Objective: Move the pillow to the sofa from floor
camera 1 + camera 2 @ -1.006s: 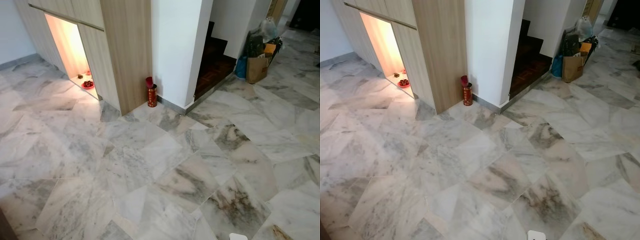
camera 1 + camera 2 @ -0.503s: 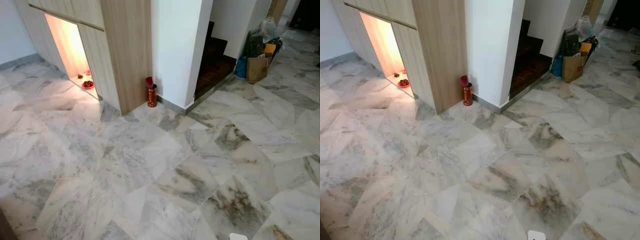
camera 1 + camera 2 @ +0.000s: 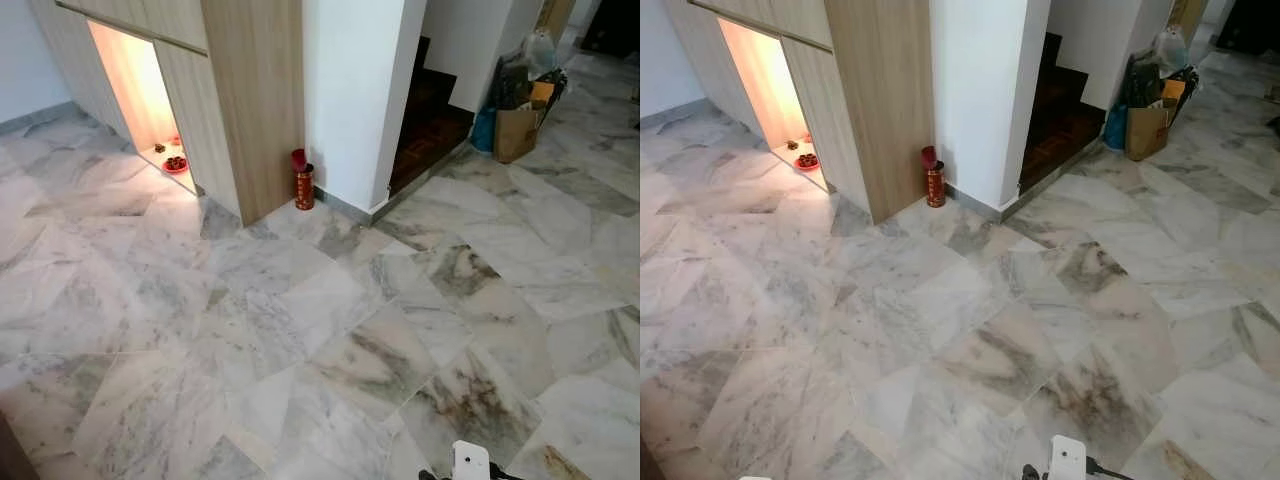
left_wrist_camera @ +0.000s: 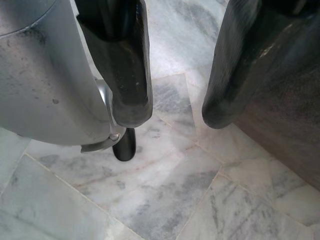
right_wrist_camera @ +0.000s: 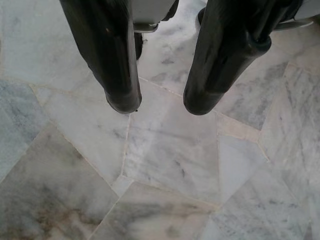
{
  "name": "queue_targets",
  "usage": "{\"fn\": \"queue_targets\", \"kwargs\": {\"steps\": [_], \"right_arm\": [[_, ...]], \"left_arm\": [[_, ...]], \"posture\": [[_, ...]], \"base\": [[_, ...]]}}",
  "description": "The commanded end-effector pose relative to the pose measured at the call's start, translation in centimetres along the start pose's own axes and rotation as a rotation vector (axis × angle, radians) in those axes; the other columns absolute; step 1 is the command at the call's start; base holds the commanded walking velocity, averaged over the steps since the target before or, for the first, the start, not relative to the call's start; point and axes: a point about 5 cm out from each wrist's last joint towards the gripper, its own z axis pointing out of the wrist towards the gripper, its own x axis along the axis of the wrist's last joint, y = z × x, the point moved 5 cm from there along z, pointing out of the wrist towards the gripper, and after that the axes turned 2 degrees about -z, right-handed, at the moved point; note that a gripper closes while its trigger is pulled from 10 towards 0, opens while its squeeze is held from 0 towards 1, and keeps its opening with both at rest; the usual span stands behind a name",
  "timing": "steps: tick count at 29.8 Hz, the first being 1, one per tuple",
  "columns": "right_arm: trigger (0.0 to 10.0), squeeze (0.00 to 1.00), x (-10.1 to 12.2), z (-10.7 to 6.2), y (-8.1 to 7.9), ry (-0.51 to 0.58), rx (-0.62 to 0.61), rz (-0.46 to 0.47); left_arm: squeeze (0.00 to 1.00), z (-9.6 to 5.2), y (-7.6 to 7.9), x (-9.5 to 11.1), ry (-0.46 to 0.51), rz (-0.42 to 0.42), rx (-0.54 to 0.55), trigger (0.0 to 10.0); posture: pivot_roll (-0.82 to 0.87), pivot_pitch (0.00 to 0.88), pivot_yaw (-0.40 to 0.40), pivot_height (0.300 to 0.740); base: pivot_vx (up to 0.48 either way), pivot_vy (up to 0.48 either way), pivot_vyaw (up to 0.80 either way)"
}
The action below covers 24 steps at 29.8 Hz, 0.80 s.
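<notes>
My left gripper (image 4: 175, 112) hangs over the marble floor (image 3: 300, 310), open, with nothing between its two black fingers (image 4: 131, 75). My right gripper (image 5: 161, 105) also points down at the floor tiles, open and empty, its fingertips (image 5: 121, 97) well above the marble. A small white part of the robot (image 3: 470, 462) pokes in at the bottom edge of the eye views.
A wooden cabinet (image 3: 250, 90) with a lit niche (image 3: 135, 85) stands at the back left. A red canister (image 3: 304, 185) sits at the base of a white pillar (image 3: 355, 90). Dark stairs (image 3: 430, 120) and bags (image 3: 515, 125) are back right. A dark brown surface (image 4: 290, 135) is beside my left gripper.
The camera has shifted slightly. The white part of the robot at the bottom edge shows more than before. Nothing on the floor has moved.
</notes>
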Motion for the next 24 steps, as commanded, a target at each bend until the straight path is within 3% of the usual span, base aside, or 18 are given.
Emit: {"fn": "queue_targets", "kwargs": {"steps": [1, 4, 15, 24], "right_arm": [[10.0, 0.00, -0.34, -0.03, -0.02, -0.012, 0.002, 0.009], [10.0, 0.00, -0.03, -0.03, 0.01, 0.004, 0.003, -0.022], [10.0, 0.00, -0.32, -0.05, -0.22, -0.012, 0.026, -0.070], [10.0, 0.00, -0.92, -0.25, 0.55, -0.030, 0.016, -0.083]], "left_arm": [[0.00, -0.10, -0.11, -0.60, -0.015, 0.001, 0.007, 10.0], [0.00, -0.11, -0.04, -0.73, -0.016, 0.000, 0.007, 10.0], [0.00, -0.01, 0.55, -0.35, -0.002, -0.007, -0.002, 10.0], [0.00, 0.05, 0.83, -0.02, 0.015, -0.040, 0.006, 10.0]], "posture": [[0.02, 0.066, 0.012, 0.740], [0.02, 0.067, 0.013, 0.740], [0.02, 0.067, 0.010, 0.740], [0.02, 0.069, -0.004, 0.740]], "base": [[0.000, 0.000, 0.00], [0.000, 0.000, 0.00], [0.000, 0.000, 0.80], [0.000, 0.000, 0.80]]}}
